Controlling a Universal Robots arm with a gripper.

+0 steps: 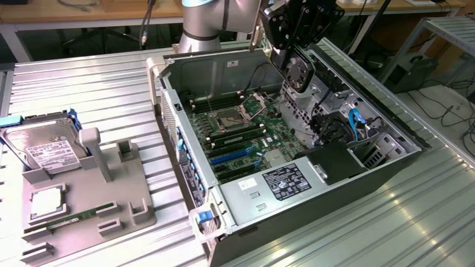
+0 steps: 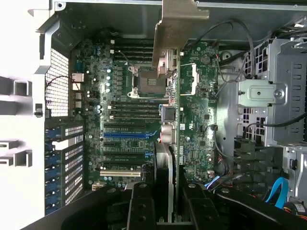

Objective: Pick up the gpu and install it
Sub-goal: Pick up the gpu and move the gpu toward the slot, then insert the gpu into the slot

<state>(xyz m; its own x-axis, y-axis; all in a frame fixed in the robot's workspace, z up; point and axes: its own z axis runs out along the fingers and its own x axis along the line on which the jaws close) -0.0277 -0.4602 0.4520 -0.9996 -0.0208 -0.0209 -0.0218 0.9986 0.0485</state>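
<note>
The fingers (image 1: 297,39) are pinching the graphics card (image 1: 298,69), one on each flat face. The card hangs well above the open computer case (image 1: 386,167), over its upper end in the exterior view and not touching anything inside.

The main risk is probably misalignment. In the wrist view, the card's (image 2: 176,120) thin green edge appears to run across the long slots, including the blue slot (image 2: 127,135), rather than along them. If it were pressed down off-line, its contact edge could bend or scrape the motherboard (image 1: 237,133). The pale metal bracket (image 2: 180,28) is a stiff, bent plate that juts past the board, and it could catch on the case wall or the vented rear panel (image 2: 62,143). Loose black and blue cables (image 1: 355,119) lie beside the drive cage and could snag. The grip is on smooth, hard faces, so a knock might twist the card in the pinch.

The card itself is thin and rigid, with a round fan set in a dark housing. The case is folded sheet steel with sharp edges. The surface (image 1: 89,89) under it is ribbed, shiny metal, and a grey plastic tray (image 1: 82,189) on it holds a boxy hard drive (image 1: 44,147).
</note>
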